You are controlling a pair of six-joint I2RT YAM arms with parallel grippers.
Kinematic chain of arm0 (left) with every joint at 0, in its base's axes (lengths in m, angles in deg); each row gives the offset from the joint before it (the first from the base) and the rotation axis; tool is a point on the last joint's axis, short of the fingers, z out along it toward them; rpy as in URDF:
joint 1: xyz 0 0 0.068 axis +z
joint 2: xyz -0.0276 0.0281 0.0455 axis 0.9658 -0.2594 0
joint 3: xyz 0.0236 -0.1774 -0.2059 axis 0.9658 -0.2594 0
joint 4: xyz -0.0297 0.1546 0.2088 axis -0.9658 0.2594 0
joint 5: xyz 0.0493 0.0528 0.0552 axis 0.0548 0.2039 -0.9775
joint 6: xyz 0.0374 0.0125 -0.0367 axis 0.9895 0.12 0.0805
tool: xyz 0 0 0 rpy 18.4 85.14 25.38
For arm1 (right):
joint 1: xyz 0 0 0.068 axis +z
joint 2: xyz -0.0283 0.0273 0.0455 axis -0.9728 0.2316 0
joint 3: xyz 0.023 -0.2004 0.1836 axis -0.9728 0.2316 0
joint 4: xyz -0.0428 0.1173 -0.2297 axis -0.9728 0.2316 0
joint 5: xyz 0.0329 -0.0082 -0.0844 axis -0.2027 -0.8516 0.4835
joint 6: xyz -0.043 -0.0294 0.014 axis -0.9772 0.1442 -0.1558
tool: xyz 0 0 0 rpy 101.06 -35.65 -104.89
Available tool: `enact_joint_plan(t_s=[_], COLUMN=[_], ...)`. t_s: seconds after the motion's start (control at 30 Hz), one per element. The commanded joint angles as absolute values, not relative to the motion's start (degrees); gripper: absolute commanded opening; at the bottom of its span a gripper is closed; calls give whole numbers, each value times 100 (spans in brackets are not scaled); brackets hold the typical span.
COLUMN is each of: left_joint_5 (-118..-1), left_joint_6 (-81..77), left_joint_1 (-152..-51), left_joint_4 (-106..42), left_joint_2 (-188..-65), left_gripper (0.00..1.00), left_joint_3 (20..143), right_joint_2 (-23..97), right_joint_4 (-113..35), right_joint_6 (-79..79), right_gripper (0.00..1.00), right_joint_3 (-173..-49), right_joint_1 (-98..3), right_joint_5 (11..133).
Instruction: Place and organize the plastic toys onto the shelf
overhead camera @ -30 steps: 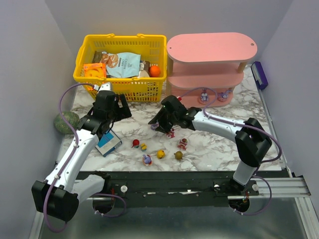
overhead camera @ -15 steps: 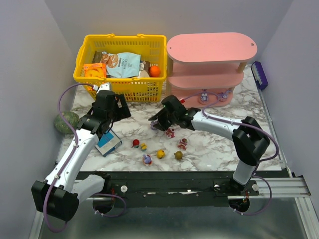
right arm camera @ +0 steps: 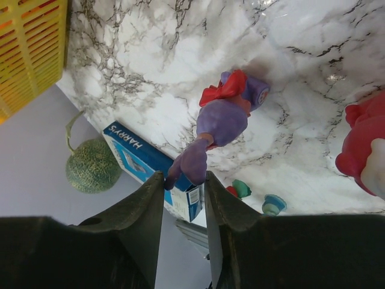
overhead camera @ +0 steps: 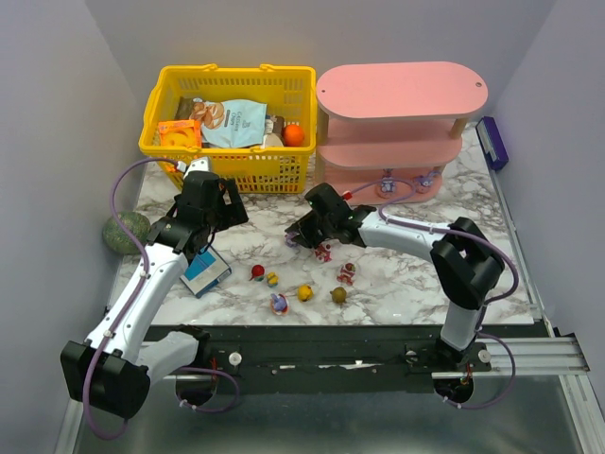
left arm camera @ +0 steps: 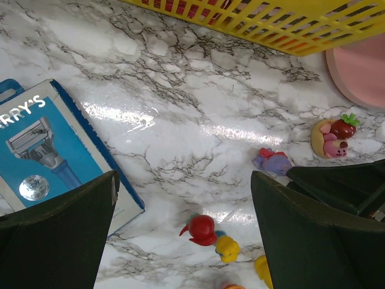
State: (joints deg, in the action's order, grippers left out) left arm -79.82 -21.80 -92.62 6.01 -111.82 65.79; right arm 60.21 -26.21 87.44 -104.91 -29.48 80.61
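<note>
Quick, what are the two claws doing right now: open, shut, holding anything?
Left gripper: open, holding nothing, above the marble table.
Right gripper: pinched on one end of the purple bunny toy, which lies on the table.

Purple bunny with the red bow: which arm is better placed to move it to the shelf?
Right. The right gripper pinches the bunny's limb and sits nearer the shelf; the left gripper hangs open by the razor box.

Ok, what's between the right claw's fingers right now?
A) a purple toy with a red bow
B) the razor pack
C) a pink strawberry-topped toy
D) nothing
A: in the right wrist view, one end of the purple toy, red bow on it, sits between the fingers of the right claw.
</note>
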Motion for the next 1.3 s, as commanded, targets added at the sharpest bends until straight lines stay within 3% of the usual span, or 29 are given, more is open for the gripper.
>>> enact_joint_plan(t_s=[0.0, 0.23, 0.57, 1.27], left_joint_5=[-8192, -8227, -8245, -7946], left_joint_6=[-2162, -2136, -2127, -2153], left_joint_1=[-9281, -9281, -9281, -9281], left_joint_4=[621, 639, 621, 551], left_joint_2=[-11198, -11215, -11215, -11233], left_gripper=[99, 99, 99, 99], left_joint_3=[6768, 6786, 6768, 6768], right_joint_2=[6192, 6288, 6104, 4514], right_joint_4=[-2619, -2619, -2558, -1020], right_joint_6=[8771, 8709, 8481, 7382], right_gripper=[39, 30, 1, 1], right_joint_3=[-10594, -10700, -10884, -10982], right_joint_1=[-2985, -2994, -2994, -3406], right_joint_5=[8343, 8352, 8370, 9873])
